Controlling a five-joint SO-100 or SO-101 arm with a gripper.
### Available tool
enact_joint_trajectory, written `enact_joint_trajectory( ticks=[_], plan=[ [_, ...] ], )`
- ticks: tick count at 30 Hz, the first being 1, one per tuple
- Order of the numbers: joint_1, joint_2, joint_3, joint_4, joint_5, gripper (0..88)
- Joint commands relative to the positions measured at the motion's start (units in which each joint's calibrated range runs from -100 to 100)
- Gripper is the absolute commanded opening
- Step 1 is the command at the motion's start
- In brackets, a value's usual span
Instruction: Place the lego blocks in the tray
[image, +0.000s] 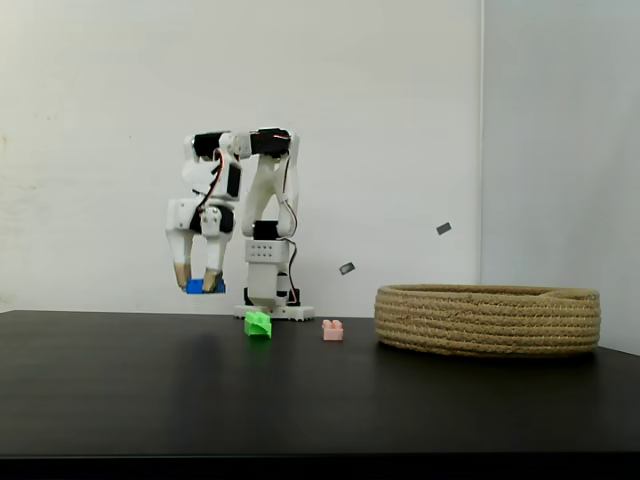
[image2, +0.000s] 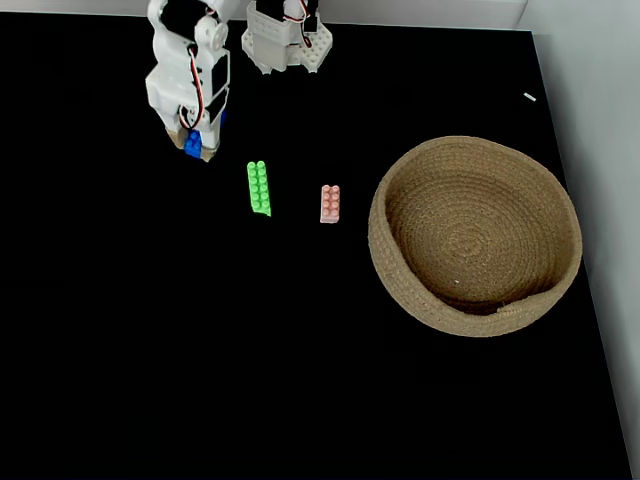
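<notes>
Currently the hand (image: 197, 286) is closed on the blue brick (image: 205, 287), which is held between the fingertips and lifted clear of the desk (image: 300, 390), left of the arm's base in the side fixed view. Seen from above, the brick (image2: 192, 143) is pinched at the fingertips, well apart from the basket (image2: 400, 290) on the right. For the carry to be done well, the grip should be kept firm and the brick taken across high enough that the rope rim is cleared, then released only once it is over the basket's middle. The green brick (image2: 259, 187) and the pink brick (image2: 330, 203) lie on the desk between arm and basket, and should be passed over without being knocked. No brand, label or writing can be read anywhere.
</notes>
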Motion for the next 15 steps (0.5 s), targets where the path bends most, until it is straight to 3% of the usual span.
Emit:
enact_joint_trajectory(
  ticks=[1,5,12,15],
  plan=[
    [-4.31,-11.41,-16.1,16.16,-4.69,0.0],
    [-14.2,-16.56,-22.67,23.32,-10.26,0.0],
    [-39.1,-16.91,-21.57,21.24,-25.89,0.0],
    [-45.2,-12.35,-20.66,15.99,-29.4,0.0]
  ],
)
